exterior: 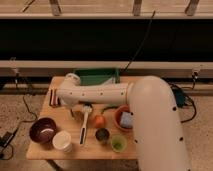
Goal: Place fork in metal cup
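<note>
Wooden surface (50, 111): gripper (74, 106) under arm's left end, open/closed can't tell; fork (73, 114) just below; metal cup (102, 134) lower-right.

It looked like a robotics lab: a wooden tabletop (90, 151) stood on speckled floor (15, 107), a cable (141, 42) trailed, and the pincer (74, 112) hung over the tabletop.

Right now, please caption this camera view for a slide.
Robot hand hangs beside a white utensil, metal cup close by.
</note>
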